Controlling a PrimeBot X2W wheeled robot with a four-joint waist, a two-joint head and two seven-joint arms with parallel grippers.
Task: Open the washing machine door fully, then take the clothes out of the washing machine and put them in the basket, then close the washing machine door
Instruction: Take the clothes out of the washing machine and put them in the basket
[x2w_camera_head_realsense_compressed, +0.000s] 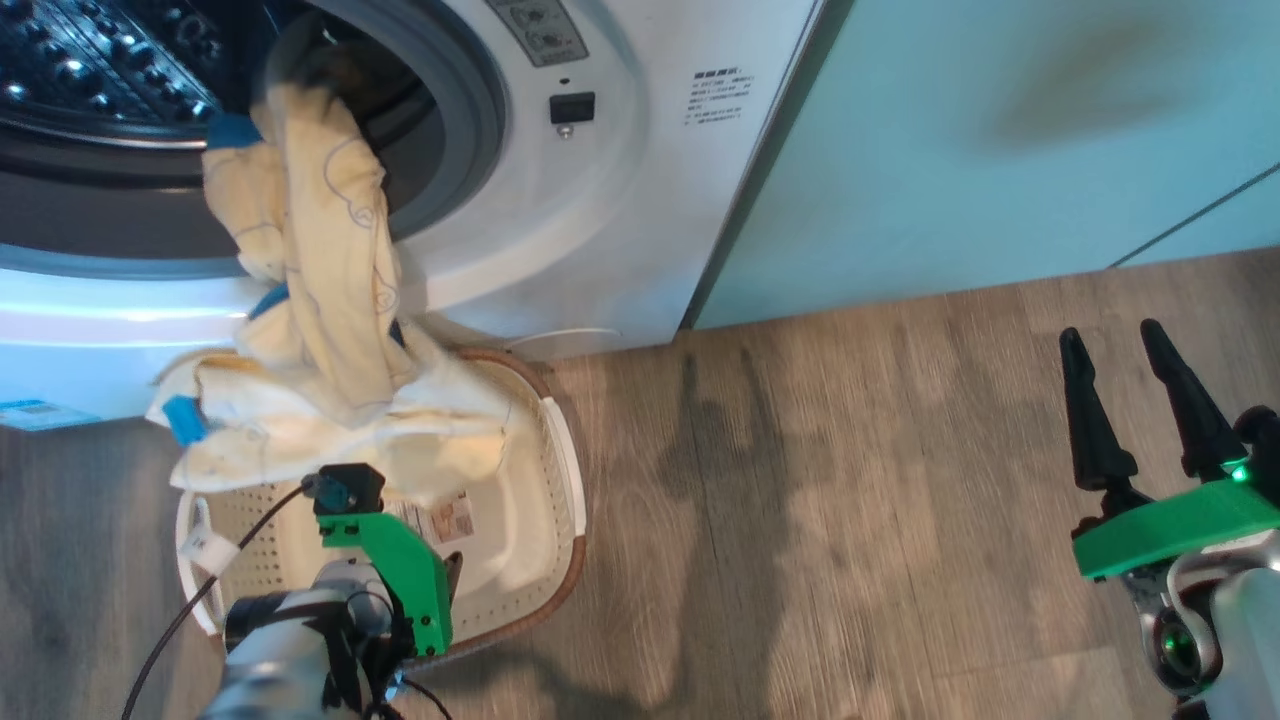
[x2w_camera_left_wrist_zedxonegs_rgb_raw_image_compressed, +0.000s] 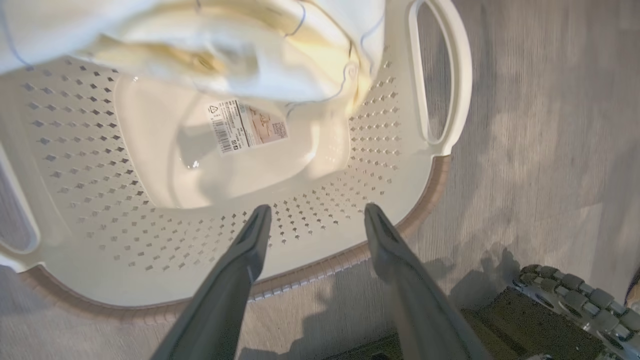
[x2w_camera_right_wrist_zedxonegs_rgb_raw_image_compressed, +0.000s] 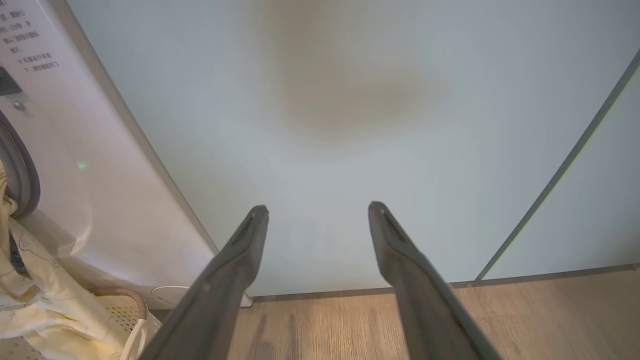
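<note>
The washing machine (x2w_camera_head_realsense_compressed: 620, 200) stands at the upper left with its steel drum (x2w_camera_head_realsense_compressed: 90, 60) open; its door is out of view. Cream-yellow clothes (x2w_camera_head_realsense_compressed: 320, 300) hang in a long bunch from the drum's mouth down onto the far end of the basket (x2w_camera_head_realsense_compressed: 560, 590). In the left wrist view my left gripper (x2w_camera_left_wrist_zedxonegs_rgb_raw_image_compressed: 316, 209) is open over the basket's near perforated wall (x2w_camera_left_wrist_zedxonegs_rgb_raw_image_compressed: 100, 200), holding nothing, and the clothes (x2w_camera_left_wrist_zedxonegs_rgb_raw_image_compressed: 250, 45) lie beyond its fingers. My right gripper (x2w_camera_head_realsense_compressed: 1110, 332) is open and holds nothing, off to the right above the floor.
Pale green cabinet doors (x2w_camera_head_realsense_compressed: 1000, 150) adjoin the machine on the right, and the right gripper (x2w_camera_right_wrist_zedxonegs_rgb_raw_image_compressed: 317, 206) faces them. Wooden floor (x2w_camera_head_realsense_compressed: 850, 500) spreads between the basket and the right arm. A label sticker (x2w_camera_left_wrist_zedxonegs_rgb_raw_image_compressed: 247, 125) lies on the basket's bottom. Part of my wheeled base (x2w_camera_left_wrist_zedxonegs_rgb_raw_image_compressed: 560, 305) sits near the basket.
</note>
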